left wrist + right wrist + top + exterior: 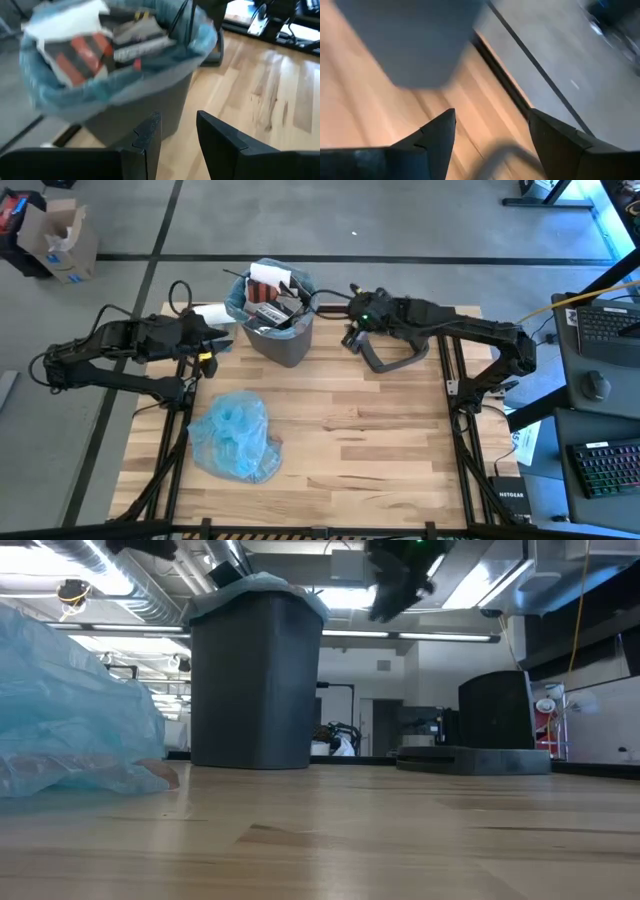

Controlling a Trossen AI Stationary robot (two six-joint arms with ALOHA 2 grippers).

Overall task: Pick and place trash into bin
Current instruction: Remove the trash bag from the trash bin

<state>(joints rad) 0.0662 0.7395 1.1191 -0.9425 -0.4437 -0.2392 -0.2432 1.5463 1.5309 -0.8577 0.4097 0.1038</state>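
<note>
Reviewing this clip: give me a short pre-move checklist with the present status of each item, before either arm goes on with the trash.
1. Bin upright on the table: ok.
2. Liner folded over the bin rim: ok.
3. Trash inside the bin: not ok, it is heaped above the rim, so more may spill.
4. Left end effector empty: ok, fingers apart, nothing between them, facing the bin.
5. Right end effector empty: ok, fingers wide apart, nothing between them, beside the bin.
6. Lid clear of the bin mouth: ok, it lies flat on the table near the right arm.
</note>
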